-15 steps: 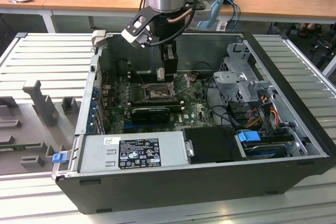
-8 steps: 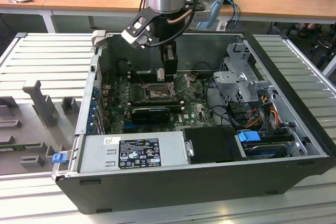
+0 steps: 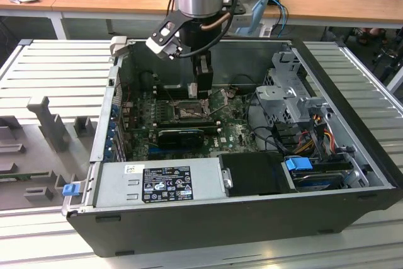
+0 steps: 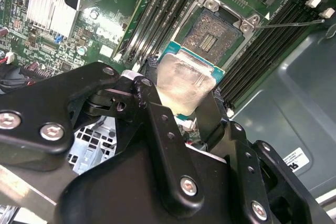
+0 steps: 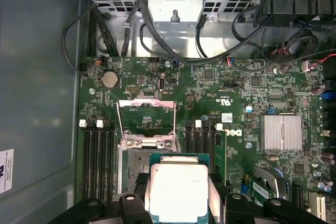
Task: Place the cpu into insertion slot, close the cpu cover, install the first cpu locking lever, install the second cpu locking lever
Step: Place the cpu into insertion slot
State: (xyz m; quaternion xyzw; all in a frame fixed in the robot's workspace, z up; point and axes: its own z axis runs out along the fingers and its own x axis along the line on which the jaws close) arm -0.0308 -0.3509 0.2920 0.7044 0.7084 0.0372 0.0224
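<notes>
Gripper (image 4: 184,95) held the cpu (image 4: 189,74) near the insertion slot (image 4: 212,32), not yet seated.
Its black fingers (image 4: 157,119) pinched opposite edges of the chip. It looked light, stiff and fragile underneath, so edges seemed the safest hold. The cpu cover (image 5: 146,102) stood open.

The cpu (image 5: 176,190) has a pale silver face edged in teal-green (the metal looks streaky in patches), and the jaws are black. The insertion slot (image 4: 212,30) is dark with a fine dotted grid and a silvery rim. The cpu cover (image 5: 147,102) is silvery too. The motherboard (image 5: 236,93) is green, its heatsink (image 5: 282,132) silver with fine ribbed stripes, and the memory slots (image 5: 97,156) black with white tabs. The case (image 3: 252,218) is dark grey, the worktop (image 3: 69,67) pale grey and ribbed.
</notes>
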